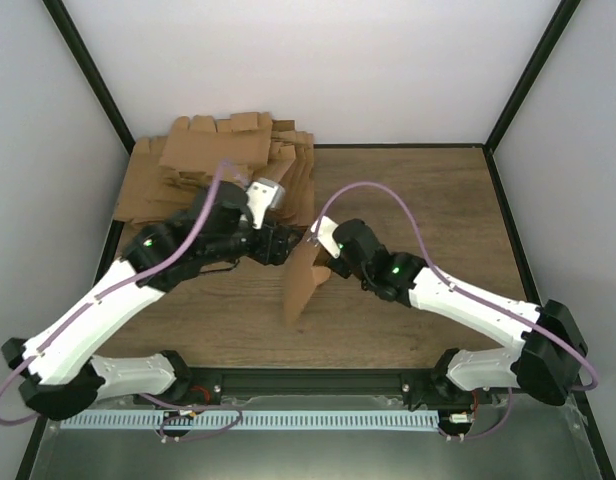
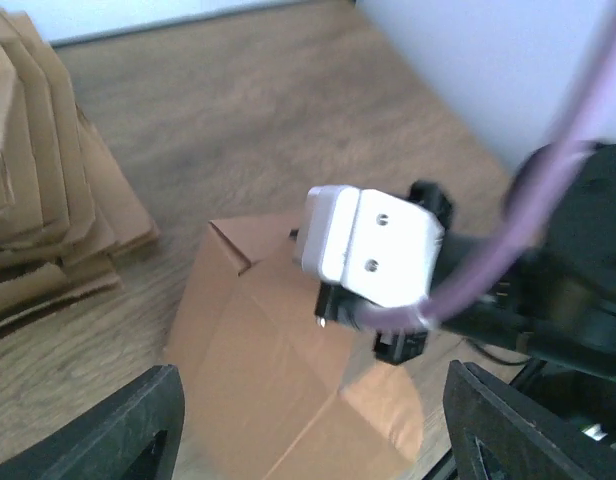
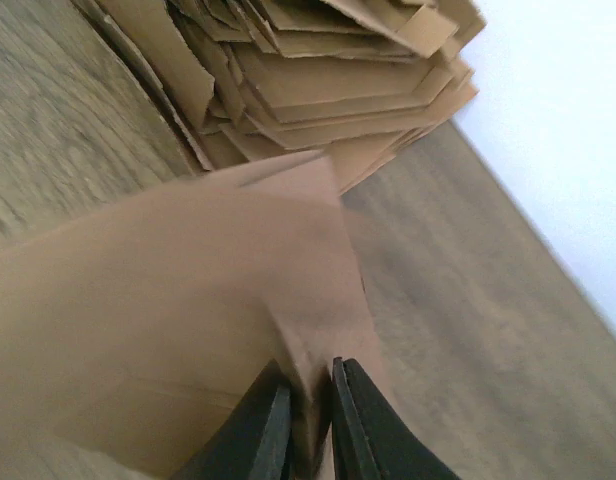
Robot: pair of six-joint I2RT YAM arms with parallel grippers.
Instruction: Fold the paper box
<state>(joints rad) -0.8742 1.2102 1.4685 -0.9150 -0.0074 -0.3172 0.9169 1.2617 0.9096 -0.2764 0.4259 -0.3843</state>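
The paper box (image 1: 302,285) is a brown, partly folded carton held up above the wooden table (image 1: 428,200) between both arms. My right gripper (image 1: 317,250) is closing on the box's upper flap; in the right wrist view its fingers (image 3: 360,430) pinch a cardboard fold (image 3: 318,330). My left gripper (image 1: 276,243) is at the box's upper left, open and empty. In the left wrist view its jaws stand wide apart over the box (image 2: 268,370), and the right arm's white wrist camera (image 2: 373,245) sits on the box's far side.
A big pile of flat brown cardboard blanks (image 1: 218,165) lies at the back left, just behind the left gripper; it also shows in the left wrist view (image 2: 38,190) and the right wrist view (image 3: 318,70). White walls enclose the table.
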